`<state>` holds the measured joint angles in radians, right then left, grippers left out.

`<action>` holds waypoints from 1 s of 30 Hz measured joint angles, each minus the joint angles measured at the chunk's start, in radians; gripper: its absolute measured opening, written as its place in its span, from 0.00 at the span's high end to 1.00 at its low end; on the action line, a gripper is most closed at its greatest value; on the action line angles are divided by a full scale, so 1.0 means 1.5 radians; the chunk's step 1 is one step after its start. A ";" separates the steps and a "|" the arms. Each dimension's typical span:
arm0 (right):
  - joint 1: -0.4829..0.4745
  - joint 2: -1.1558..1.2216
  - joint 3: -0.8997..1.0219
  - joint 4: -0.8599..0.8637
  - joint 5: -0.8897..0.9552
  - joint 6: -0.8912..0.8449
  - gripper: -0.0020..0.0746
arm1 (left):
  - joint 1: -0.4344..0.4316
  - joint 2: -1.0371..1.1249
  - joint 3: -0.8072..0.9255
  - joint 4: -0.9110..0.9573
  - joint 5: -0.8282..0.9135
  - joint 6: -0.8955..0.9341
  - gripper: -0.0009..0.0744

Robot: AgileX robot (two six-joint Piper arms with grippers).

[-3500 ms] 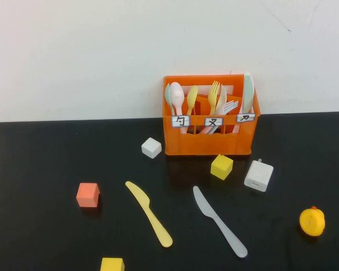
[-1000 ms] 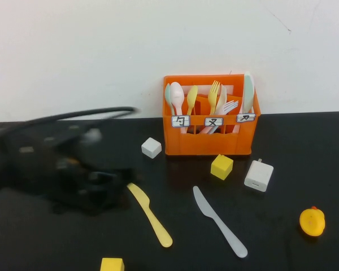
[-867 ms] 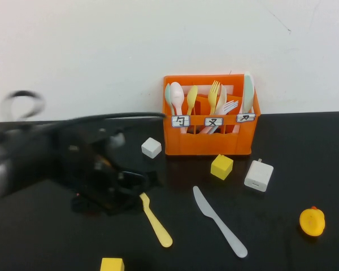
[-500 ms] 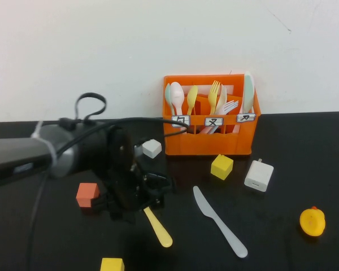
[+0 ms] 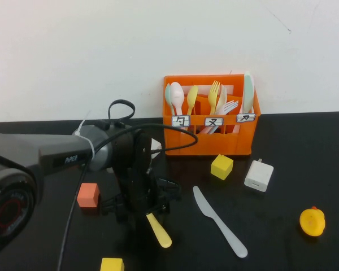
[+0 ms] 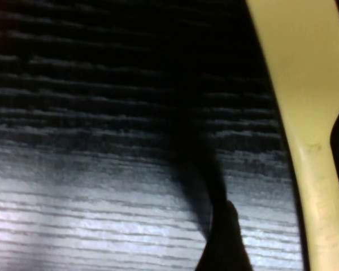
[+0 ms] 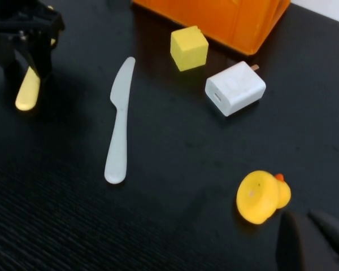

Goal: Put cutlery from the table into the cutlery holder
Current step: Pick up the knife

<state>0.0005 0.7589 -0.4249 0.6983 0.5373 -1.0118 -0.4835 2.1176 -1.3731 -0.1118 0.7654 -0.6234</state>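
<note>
High view: both knives lie on the bench (image 5: pixel 305 147), so nothing of the task looks done yet. The left hand (image 5: pixel 142 210) is down over the yellow knife (image 5: pixel 160 231), of which only the handle end shows past it. From here I cannot tell how wide the hand stands. The grey knife (image 5: pixel 217 221) lies free, well apart from the crate (image 5: pixel 209 141), whose slots already hold spoons and forks.

Left wrist view: the yellow knife (image 6: pixel 305 113) lies flat on the bench (image 6: pixel 101 169), with a dark fingertip (image 6: pixel 226 248) just beside it, not closed on it.

Right wrist view: the right hand (image 7: pixel 313 243), shut and empty, hangs near the duck (image 7: pixel 261 196); the grey knife (image 7: pixel 118 121) is untouched. Judging by this, both knives remain to be lifted and placed.
</note>
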 joint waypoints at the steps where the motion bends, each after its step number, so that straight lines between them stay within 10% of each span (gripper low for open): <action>1: 0.000 0.000 0.000 0.002 0.000 -0.002 0.98 | -0.001 0.001 -0.002 0.005 0.001 -0.003 0.39; 18: 0.000 0.001 0.000 0.020 0.000 -0.017 0.98 | -0.021 0.020 -0.026 0.078 0.016 -0.004 0.42; 30: 0.000 0.001 0.000 0.023 0.000 -0.017 0.98 | -0.021 0.033 -0.034 0.059 0.031 -0.004 0.85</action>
<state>0.0005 0.7606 -0.4249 0.7320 0.5373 -1.0375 -0.5152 2.1666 -1.4242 -0.0237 0.8117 -0.6293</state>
